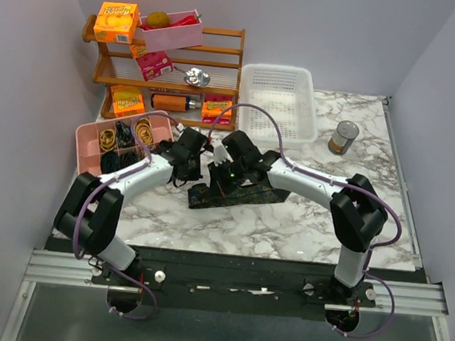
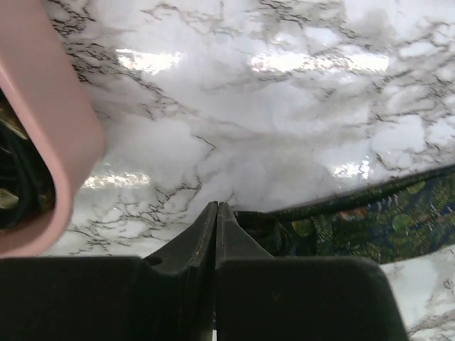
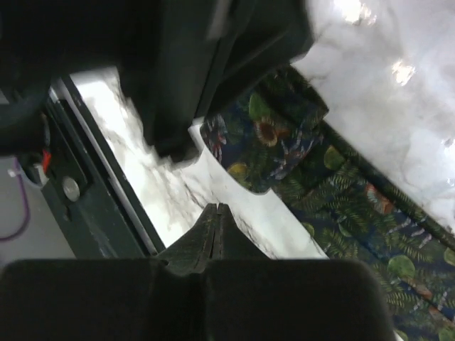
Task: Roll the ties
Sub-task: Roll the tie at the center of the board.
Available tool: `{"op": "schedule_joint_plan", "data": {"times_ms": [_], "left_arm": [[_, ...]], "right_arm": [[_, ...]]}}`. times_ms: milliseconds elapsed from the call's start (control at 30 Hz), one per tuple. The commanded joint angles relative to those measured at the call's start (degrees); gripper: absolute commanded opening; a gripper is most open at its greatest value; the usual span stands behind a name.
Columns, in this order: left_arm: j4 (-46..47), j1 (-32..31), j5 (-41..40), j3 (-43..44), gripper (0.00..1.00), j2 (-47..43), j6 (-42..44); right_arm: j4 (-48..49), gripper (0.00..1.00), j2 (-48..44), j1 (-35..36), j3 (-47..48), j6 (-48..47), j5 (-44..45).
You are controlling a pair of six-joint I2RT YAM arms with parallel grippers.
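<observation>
One of the ties [image 1: 245, 195], dark fabric with a green leaf and flower print, lies flat across the middle of the marble table [image 1: 287, 225]. In the left wrist view the tie [image 2: 377, 220] runs off to the right, and its dark bunched end touches the right finger. My left gripper [image 2: 215, 207] is shut, with nothing visible between its fingers. My right gripper [image 3: 217, 207] is shut too and hovers over bare marble just beside the tie [image 3: 334, 206]. From above, the left gripper [image 1: 191, 175] and the right gripper [image 1: 228, 183] are close together near the tie's left part.
A pink divided tray [image 1: 89, 137] of yellow and black elastic loops sits left of the tie; its rim [image 2: 67, 128] is close to my left gripper. Behind stand a wooden shelf [image 1: 221, 67] with boxes, a white basket [image 1: 279, 99] and a can [image 1: 343, 137].
</observation>
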Motion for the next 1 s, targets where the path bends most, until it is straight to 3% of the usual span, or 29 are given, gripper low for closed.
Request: {"op": "schedule_joint_plan", "data": {"times_ms": [0, 133, 300, 567, 967], "left_arm": [[2.65, 1.18, 1.5, 2.75, 0.07, 5.0, 2.16], [4.59, 1.53, 4.04, 2.66, 0.05, 6.68, 2.34], [6.96, 2.41, 7.03, 1.44, 0.05, 6.51, 2.16], [9.78, 5.04, 13.54, -0.59, 0.03, 7.03, 1.99], [11.01, 5.84, 19.16, -1.64, 0.02, 7.91, 1.9]], "right_arm": [[-1.06, 0.01, -0.79, 2.25, -0.48, -3.41, 0.29], [-0.54, 0.01, -0.17, 3.65, -2.05, -2.98, 2.92], [11.49, 0.01, -1.66, 4.09, -9.17, 3.86, 2.93], [23.44, 0.01, -4.21, 6.81, -15.68, 7.04, 6.69], [27.24, 0.01, -3.86, 10.07, -17.44, 5.72, 18.04]]}}
